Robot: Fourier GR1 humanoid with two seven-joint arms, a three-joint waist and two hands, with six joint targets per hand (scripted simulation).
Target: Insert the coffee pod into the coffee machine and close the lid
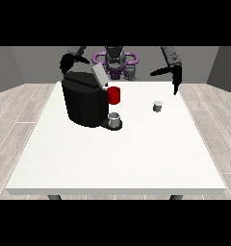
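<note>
A black coffee machine (83, 102) stands on the left half of the white table (117, 153), its grey lid (99, 75) tilted up and open. A red part (114, 95) sticks out at its front, and a grey cup (115, 120) sits on its base below. The small grey coffee pod (158, 106) rests on the table to the right of the machine, untouched. The hand at the view's right (174, 79) hangs above the table's far right part, behind the pod, fingers pointing down and straight. The hand at the view's left (68, 62) hovers behind the machine's top.
The robot's torso (115, 61) stands behind the table's far edge. Wooden floor surrounds the table. The table's front half holds nothing in view.
</note>
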